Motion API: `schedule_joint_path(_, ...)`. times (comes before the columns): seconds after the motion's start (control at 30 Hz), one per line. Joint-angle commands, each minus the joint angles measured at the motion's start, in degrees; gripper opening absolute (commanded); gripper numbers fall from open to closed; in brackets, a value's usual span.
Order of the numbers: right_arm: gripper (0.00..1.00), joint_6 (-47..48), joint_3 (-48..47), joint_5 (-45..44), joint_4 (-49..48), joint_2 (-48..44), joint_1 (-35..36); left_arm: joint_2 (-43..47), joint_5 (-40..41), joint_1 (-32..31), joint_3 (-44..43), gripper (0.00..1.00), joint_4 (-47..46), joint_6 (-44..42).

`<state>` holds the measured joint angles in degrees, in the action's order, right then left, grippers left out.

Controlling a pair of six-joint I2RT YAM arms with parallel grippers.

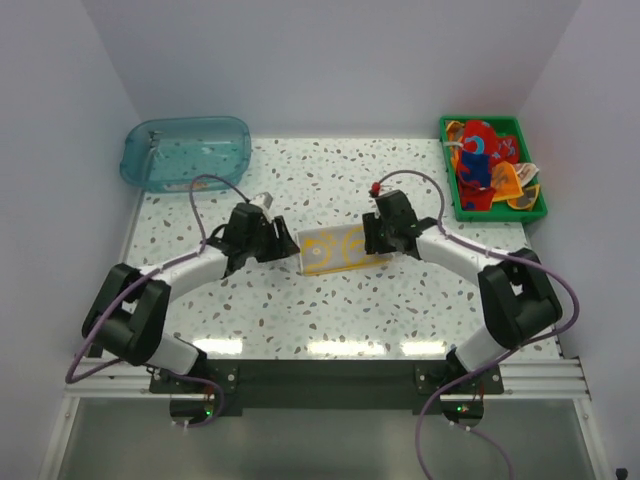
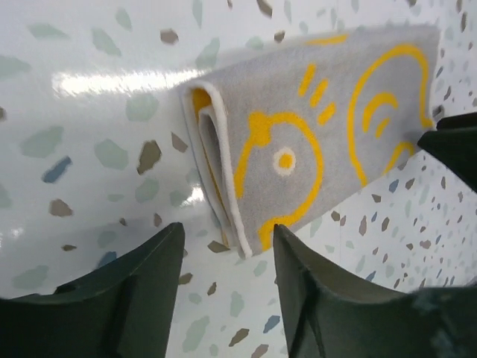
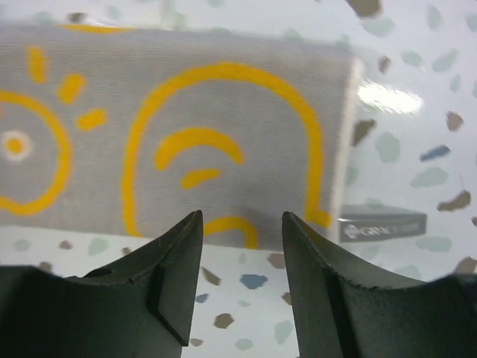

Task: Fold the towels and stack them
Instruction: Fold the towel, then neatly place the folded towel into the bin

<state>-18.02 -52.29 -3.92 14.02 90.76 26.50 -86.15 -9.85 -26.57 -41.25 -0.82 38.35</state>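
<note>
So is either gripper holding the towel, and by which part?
Nothing is held. The left gripper and right gripper are open at opposite ends of the folded duck towel, which lies on the table.

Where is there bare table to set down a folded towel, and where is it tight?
Bare tabletop lies at the back between the clear blue tub and the green tray, and in front of the folded duck towel toward the near edge. The centre is crowded: the left gripper and right gripper flank that towel. The tray is heaped with towels.
</note>
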Motion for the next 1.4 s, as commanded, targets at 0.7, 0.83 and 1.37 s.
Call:
schedule_joint_path(0.7, 0.5, 7.7, -25.2, -11.1, 6.1, 19.4, 30.2, 8.5, -6.5, 24.6, 4.3, 0.84, 6.8, -6.4)
schedule_joint_path(0.83, 0.5, 6.5, -26.6, -13.0, 6.4, 22.5, 31.0, 8.7, -6.7, 24.6, 4.5, 0.84, 6.8, -6.4)
schedule_joint_path(1.37, 0.15, 3.4, -26.5, -24.1, 8.7, 29.3, 31.2, 6.5, -10.5, 24.5, 4.4, 0.85, 6.2, -6.9)
